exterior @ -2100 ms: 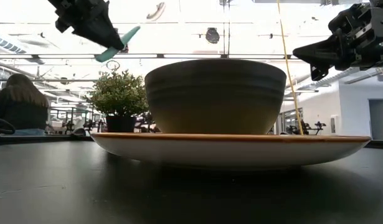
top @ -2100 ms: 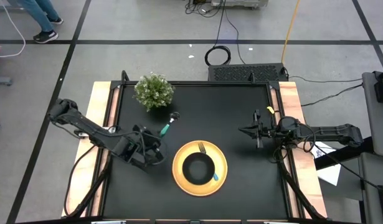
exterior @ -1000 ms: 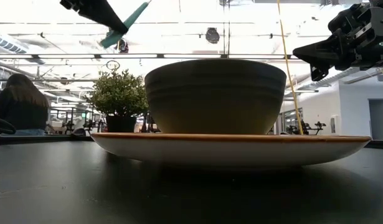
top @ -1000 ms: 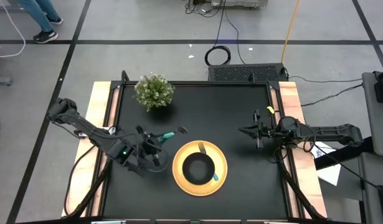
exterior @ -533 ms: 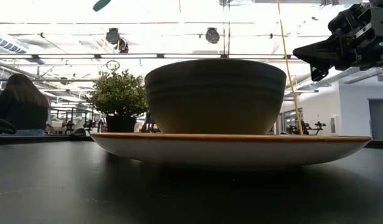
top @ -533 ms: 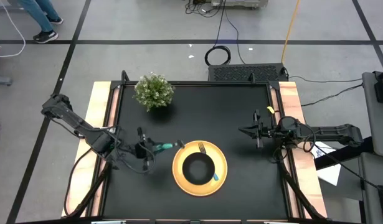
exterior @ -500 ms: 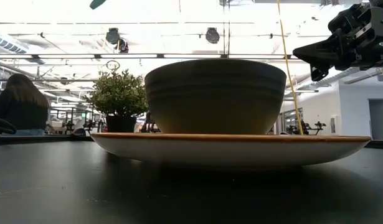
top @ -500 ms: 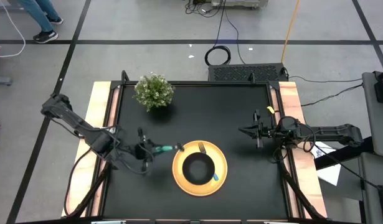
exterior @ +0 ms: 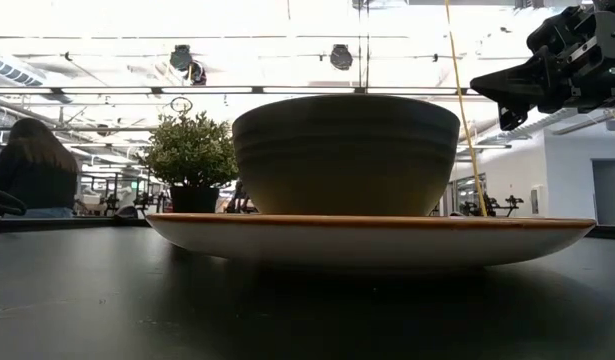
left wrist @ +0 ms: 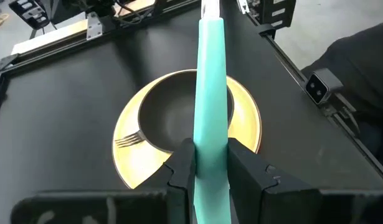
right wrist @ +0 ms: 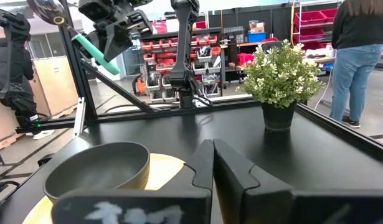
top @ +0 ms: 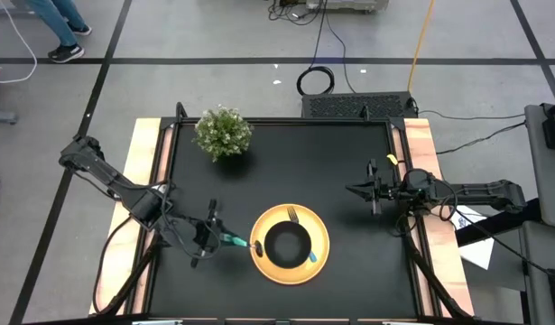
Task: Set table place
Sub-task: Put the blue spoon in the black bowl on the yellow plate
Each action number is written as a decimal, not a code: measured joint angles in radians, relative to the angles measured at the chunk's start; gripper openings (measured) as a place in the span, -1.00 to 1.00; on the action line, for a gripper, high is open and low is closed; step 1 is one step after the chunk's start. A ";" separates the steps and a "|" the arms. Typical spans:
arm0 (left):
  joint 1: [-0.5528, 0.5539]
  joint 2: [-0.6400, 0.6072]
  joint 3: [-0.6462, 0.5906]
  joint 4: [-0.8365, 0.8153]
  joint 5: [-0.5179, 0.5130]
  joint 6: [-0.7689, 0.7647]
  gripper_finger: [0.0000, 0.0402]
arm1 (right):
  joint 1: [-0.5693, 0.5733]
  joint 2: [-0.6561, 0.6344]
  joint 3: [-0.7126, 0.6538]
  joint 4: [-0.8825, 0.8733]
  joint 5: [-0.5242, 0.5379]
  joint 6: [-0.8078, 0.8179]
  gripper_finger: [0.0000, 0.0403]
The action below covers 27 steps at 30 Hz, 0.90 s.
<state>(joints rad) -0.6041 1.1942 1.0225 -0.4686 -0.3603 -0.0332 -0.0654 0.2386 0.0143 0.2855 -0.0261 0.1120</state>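
Note:
A yellow plate (top: 324,236) lies near the table's middle with a black bowl (top: 286,244) on it; both fill the low view (exterior: 347,150). A fork (left wrist: 129,138) lies on the plate beside the bowl. My left gripper (top: 209,236) is left of the plate, well above the table, shut on a teal-handled spoon (top: 234,241) whose metal end reaches over the plate's left rim. It is out of the low view. My right gripper (top: 372,191) hangs shut and empty at the table's right side. My left gripper pinches the spoon's teal handle (left wrist: 210,149) between its two fingers (left wrist: 182,171), coming from the table's left. The spoon sticks out forward along the fingers, toward the plate. It is lifted clear of table and plate and slants, its metal bowl end (right wrist: 45,6) highest.
A bushy potted plant (top: 223,132) stands at the table's far left. Pale wooden strips (top: 140,181) run along the table's left and right sides. People show in the room beyond the table (exterior: 27,165).
My left gripper has moved toward the table's near edge and turned. The spoon has swung from pointing toward the far right to pointing right and slightly near, its metal end now over the plate's left rim. Gripper and spoon have risen out of the low view.

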 joint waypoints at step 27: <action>0.000 0.000 0.000 -0.001 0.016 -0.004 -0.66 | 0.000 0.000 0.000 0.000 0.000 0.000 -1.00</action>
<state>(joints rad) -0.6037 1.1942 1.0225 -0.4694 -0.3439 -0.0372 -0.0654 0.2390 0.0146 0.2855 -0.0261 0.1122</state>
